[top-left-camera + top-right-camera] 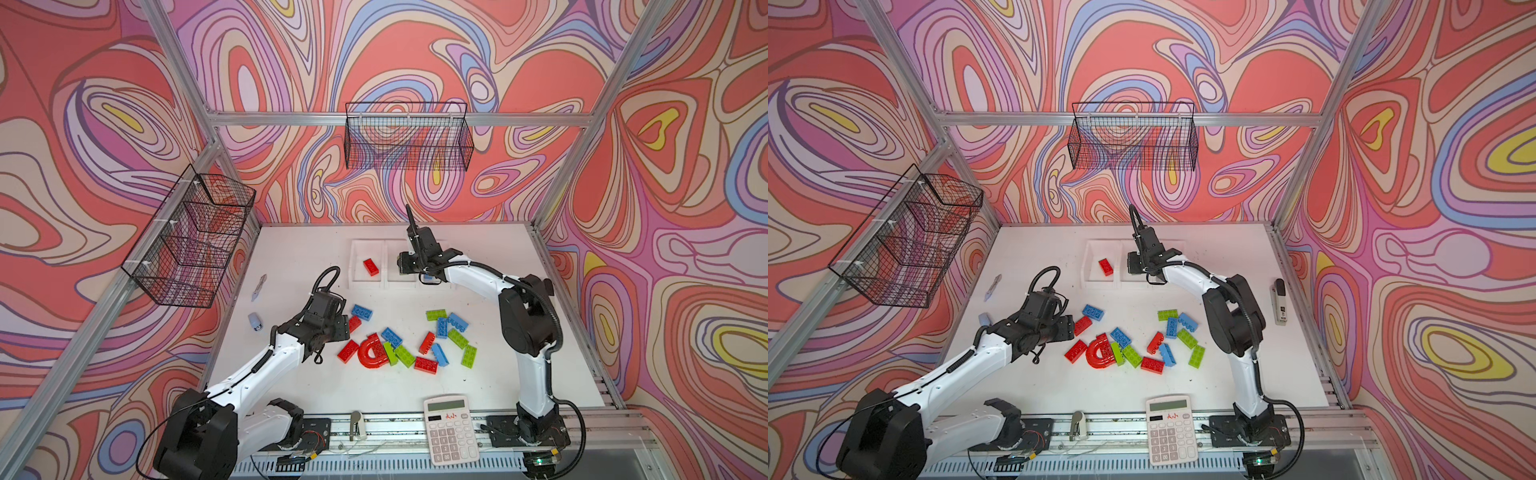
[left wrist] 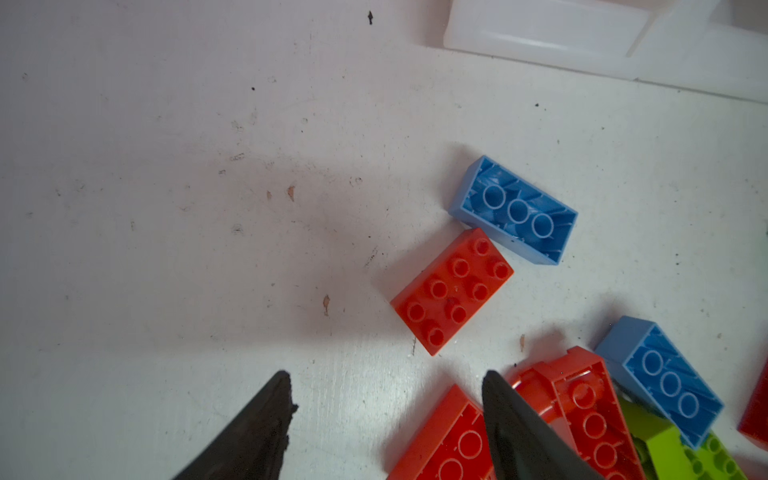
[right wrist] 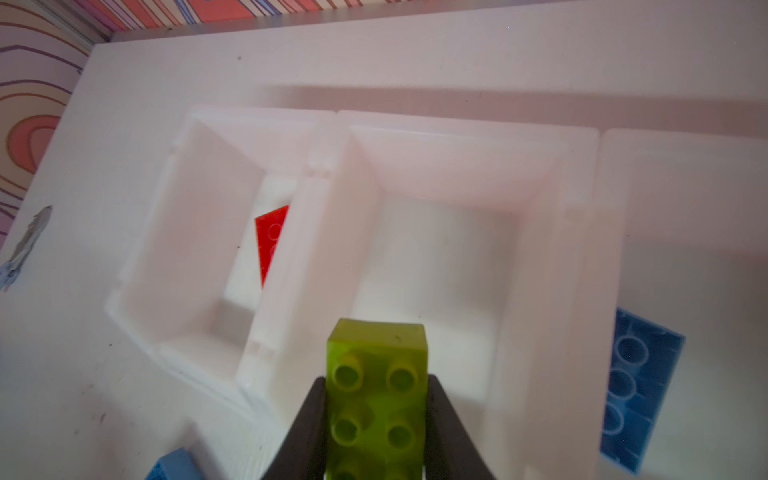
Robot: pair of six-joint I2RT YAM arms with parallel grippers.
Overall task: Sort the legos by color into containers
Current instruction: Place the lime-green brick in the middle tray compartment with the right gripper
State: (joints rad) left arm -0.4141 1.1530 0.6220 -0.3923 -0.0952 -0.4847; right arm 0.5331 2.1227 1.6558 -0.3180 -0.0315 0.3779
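Note:
My right gripper [image 3: 377, 379] is shut on a lime green lego [image 3: 376, 399], studs toward the camera, above the near wall of the middle container [image 3: 457, 166], whose floor is bare. The left container [image 1: 365, 286] holds a red lego [image 1: 370, 267]; the right container holds a blue lego [image 3: 640, 386]. Red, green and blue legos [image 1: 411, 340] lie scattered mid-table, with a red arch [image 1: 371, 353] among them. My left gripper [image 2: 386, 374] hangs open at the pile's left edge. One of its fingers overlaps an upside-down red lego [image 2: 449, 440], near a studs-up red lego [image 2: 451, 291].
A calculator [image 1: 451, 428] lies at the front edge. Black wire baskets hang on the back wall [image 1: 409, 137] and left wall [image 1: 195, 237]. Small grey items [image 1: 258, 286] [image 1: 255, 322] lie at the table's left, and a stapler [image 1: 1280, 301] at its right edge.

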